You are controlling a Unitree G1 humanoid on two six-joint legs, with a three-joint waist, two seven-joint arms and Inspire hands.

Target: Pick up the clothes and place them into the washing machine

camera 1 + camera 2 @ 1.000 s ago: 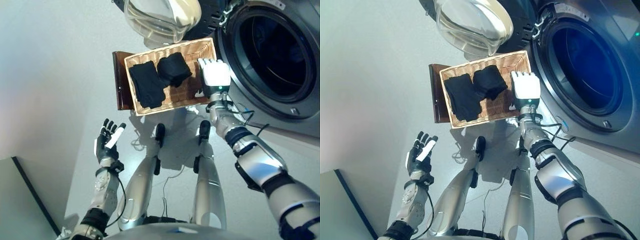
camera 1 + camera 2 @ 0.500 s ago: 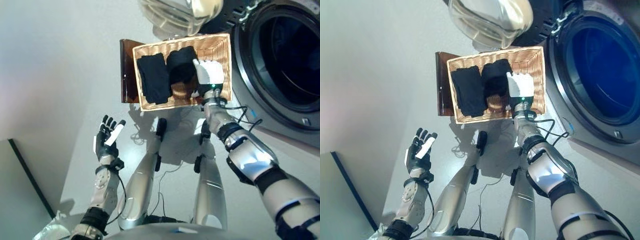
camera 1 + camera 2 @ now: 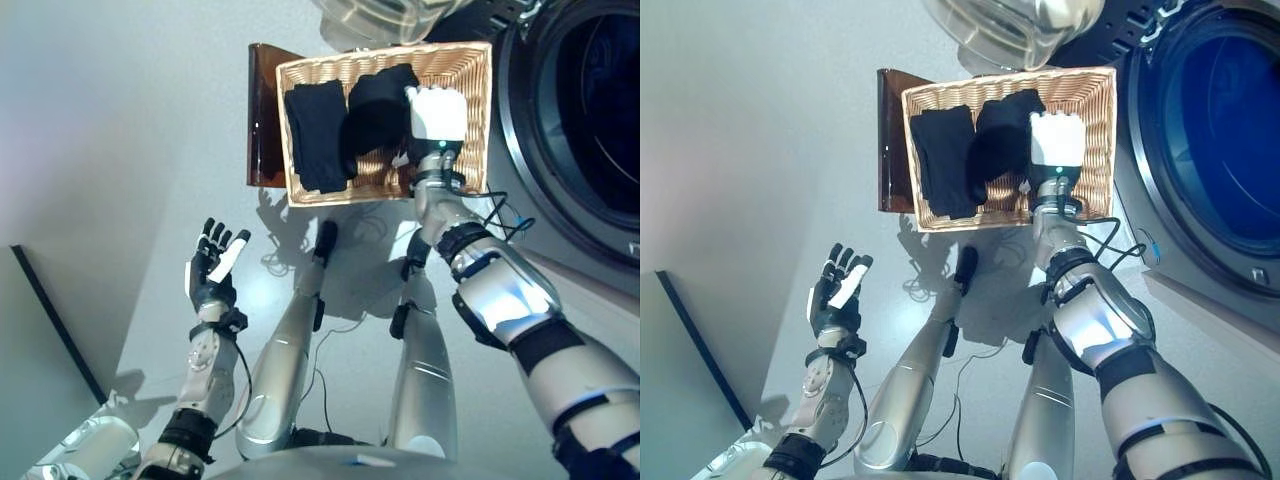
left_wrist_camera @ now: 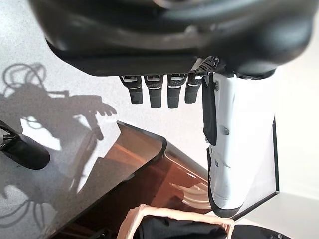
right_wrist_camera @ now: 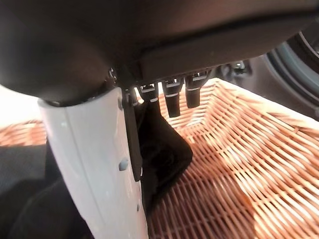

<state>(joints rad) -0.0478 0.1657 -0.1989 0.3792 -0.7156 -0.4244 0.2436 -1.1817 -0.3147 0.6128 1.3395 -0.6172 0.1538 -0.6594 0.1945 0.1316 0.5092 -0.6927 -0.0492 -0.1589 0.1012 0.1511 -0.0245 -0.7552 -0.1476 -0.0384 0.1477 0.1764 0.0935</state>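
A wicker basket [image 3: 467, 150] holds two black garments: a folded one [image 3: 318, 135] on its left and a rumpled bundle [image 3: 376, 108] in the middle. My right hand [image 3: 437, 115] hovers inside the basket, against the bundle's right edge. In the right wrist view its fingers [image 5: 172, 97] are straight and the black bundle [image 5: 164, 154] lies just past the thumb; nothing is held. The washing machine's open drum [image 3: 600, 110] is right of the basket. My left hand [image 3: 212, 270] is open over the floor, far from the basket.
The basket rests on a brown stool [image 3: 262, 115] whose edge sticks out on the left. The washer's glass door [image 3: 385, 12] hangs open above the basket's far side. A dark-edged panel [image 3: 50, 320] stands at the lower left.
My right hand has moved from the basket's right rim leftward to the black bundle. The camera has shifted, so the basket sits further right in view. The left hand stays open.
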